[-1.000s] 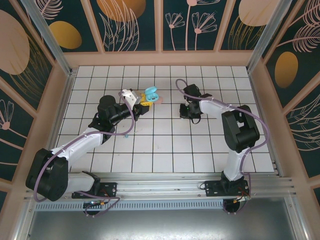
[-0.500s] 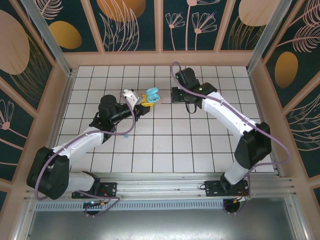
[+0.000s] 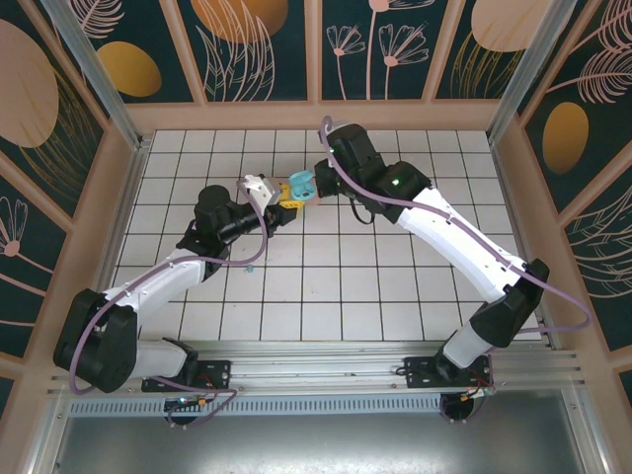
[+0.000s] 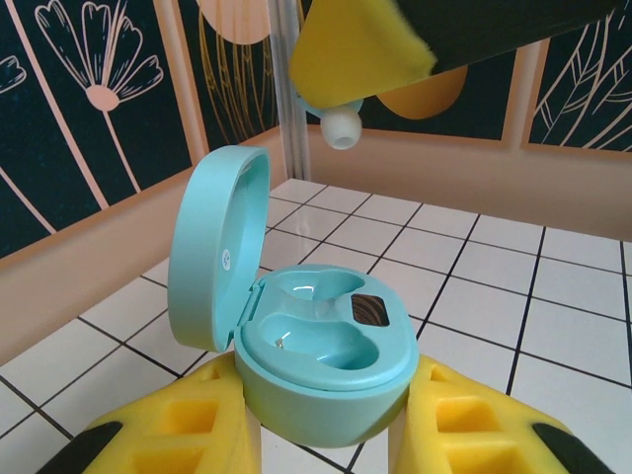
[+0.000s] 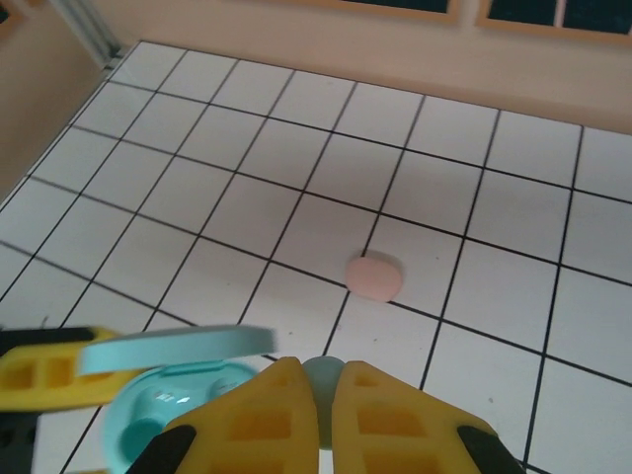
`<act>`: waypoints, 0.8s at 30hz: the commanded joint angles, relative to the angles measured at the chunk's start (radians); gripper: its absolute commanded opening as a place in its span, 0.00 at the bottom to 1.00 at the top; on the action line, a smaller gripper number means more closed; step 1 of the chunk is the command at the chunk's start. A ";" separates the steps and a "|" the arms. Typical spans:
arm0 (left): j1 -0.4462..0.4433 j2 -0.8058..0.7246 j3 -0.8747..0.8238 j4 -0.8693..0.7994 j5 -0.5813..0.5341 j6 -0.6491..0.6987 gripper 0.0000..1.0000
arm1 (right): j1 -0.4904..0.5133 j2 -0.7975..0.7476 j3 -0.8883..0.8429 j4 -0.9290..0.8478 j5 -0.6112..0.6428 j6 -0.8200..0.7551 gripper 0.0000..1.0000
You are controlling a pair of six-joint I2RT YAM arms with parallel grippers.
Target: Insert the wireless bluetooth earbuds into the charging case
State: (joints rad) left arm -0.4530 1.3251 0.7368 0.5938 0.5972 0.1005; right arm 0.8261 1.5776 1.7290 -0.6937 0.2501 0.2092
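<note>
My left gripper (image 4: 331,420) is shut on the base of the teal charging case (image 4: 326,346), holding it upright above the tiles with its lid (image 4: 212,247) swung open to the left. Both wells in the case look empty. My right gripper (image 5: 326,395) is shut on a teal earbud (image 5: 323,378). In the left wrist view that earbud (image 4: 341,125) hangs from a yellow finger (image 4: 355,49), above and just behind the open case. From above, the case (image 3: 299,184) sits between the left gripper (image 3: 287,201) and the right arm's wrist.
A small pale pink nub (image 5: 373,276) lies on the white tiles just beyond the case. A tiny teal speck (image 3: 251,267) lies on the floor beside the left arm. Wooden walls (image 3: 316,117) ring the tiled floor.
The right arm has swung left from the middle right of the floor to just over the open case, its jaws staying shut. The left arm and the case have held still.
</note>
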 commanded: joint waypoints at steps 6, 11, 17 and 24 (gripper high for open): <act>-0.006 0.004 0.033 0.036 0.041 -0.025 0.21 | 0.038 0.025 0.040 -0.030 0.025 -0.074 0.06; -0.006 0.000 0.036 0.041 0.053 -0.038 0.21 | 0.037 0.036 0.036 -0.038 -0.010 -0.091 0.06; -0.007 0.002 0.044 0.043 0.065 -0.050 0.21 | 0.036 0.041 0.020 -0.038 -0.033 -0.115 0.06; -0.006 -0.002 0.041 0.049 0.069 -0.061 0.21 | 0.034 0.057 0.013 -0.067 -0.040 -0.136 0.06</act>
State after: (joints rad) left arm -0.4530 1.3254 0.7506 0.5953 0.6426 0.0582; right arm 0.8619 1.6127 1.7405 -0.7174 0.2256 0.1013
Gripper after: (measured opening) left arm 0.286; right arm 0.075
